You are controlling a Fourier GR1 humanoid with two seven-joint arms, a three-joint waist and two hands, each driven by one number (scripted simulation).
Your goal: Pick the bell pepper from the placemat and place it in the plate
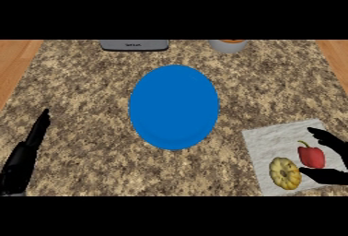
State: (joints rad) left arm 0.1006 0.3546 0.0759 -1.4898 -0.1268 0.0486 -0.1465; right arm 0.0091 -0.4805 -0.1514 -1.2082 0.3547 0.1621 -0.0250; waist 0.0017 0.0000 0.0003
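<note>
While still lying on white placemat (272, 140) at worktop's (81, 78) near right corner, bell pepper (312, 156) bracketed by right hand (333, 159), fingers (319, 135) spread beyond, thumb below, not yet closed. Yellow squash (285, 173) just beside. Blue plate (174, 107) bare. Left hand (27, 152) straight, idle. Grasp, lift, transfer all remaining.

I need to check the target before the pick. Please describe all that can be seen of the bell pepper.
The bell pepper is red and glossy, with a short yellow-green stem at its upper left end. It lies on the white placemat near the counter's right front, beside a yellow round squash at its lower left, seemingly just apart from it. The right hand brackets it: fingers above it, thumb below. Contact cannot be told. It is not yet lifted.
</note>
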